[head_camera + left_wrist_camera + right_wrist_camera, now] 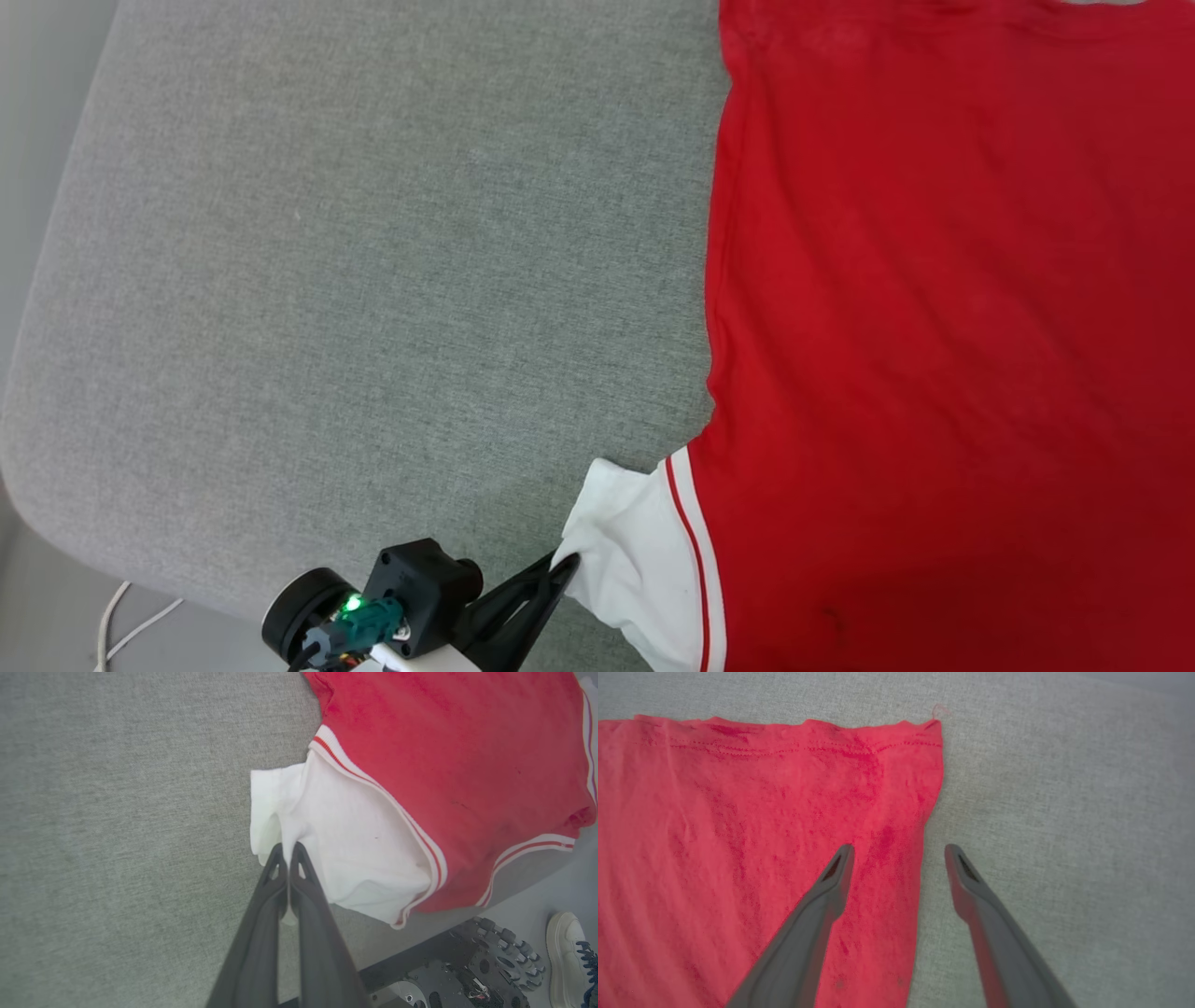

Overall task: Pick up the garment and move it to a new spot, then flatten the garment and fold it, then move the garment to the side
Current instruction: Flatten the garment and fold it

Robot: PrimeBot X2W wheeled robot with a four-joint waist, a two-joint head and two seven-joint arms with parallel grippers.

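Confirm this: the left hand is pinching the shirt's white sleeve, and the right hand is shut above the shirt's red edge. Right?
Not quite: the right hand is open, not shut, with one finger over the red shirt and the other over the grey surface, as the right wrist view shows. The left hand does pinch the white sleeve.

Grey woven-fabric surface [373,280] with a rounded corner, pale grey floor [37,597] beside it, thin white cable [109,618] lower left

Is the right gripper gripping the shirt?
No, the right gripper is open, with its jaws apart, one over the shirt and one over the grey surface.
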